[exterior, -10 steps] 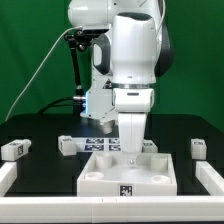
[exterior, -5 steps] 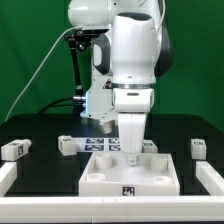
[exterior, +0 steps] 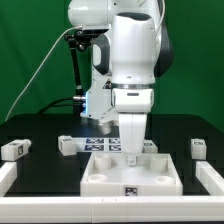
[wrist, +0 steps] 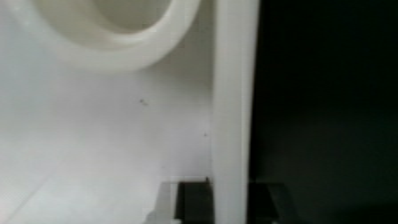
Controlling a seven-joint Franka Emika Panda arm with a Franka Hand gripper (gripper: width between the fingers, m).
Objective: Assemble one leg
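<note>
exterior view | arm upright, wrist pointing straight down | gripper [exterior: 131, 150] at white panel [exterior: 100, 180] far edge | gripping its rim

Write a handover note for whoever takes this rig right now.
Gripper: down at the far edge of the large flat white square panel, jaws apparently closed on its rim.
Legs: small white plastic tagged leg block beside the marker board; second leg block at the exterior view's left; third leg block at its right. All lie off the panel.
Done: no leg fitted.
Left: pick up a leg and mount it on the panel.
</note>
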